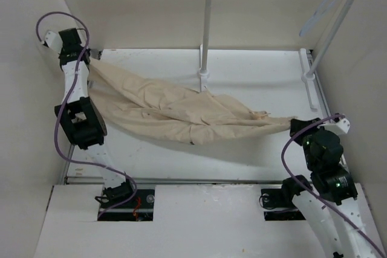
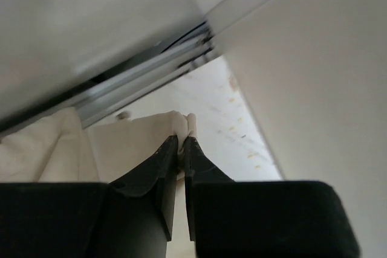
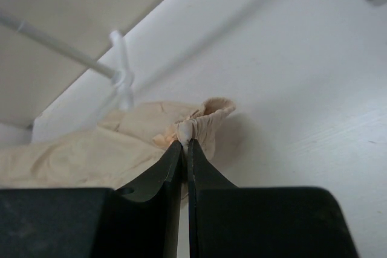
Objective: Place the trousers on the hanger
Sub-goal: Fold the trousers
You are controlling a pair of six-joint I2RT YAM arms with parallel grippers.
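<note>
L tool (image 2: 181, 140) clamped on trousers (image 1: 175, 110) end, far-left bench (image 1: 242, 161) corner | R tool (image 3: 186, 143) clamped on other end, nr right edge | hanger (image 1: 325, 5) far right, apart

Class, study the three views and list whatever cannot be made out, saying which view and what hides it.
Top view: the hanger runs off the upper edge; its hook is not shown.
Top view: the trousers are bunched; folds hide where the legs part.
Wrist views: the left gripper and right gripper cover the cloth they pinch, hiding the grip's depth.
</note>
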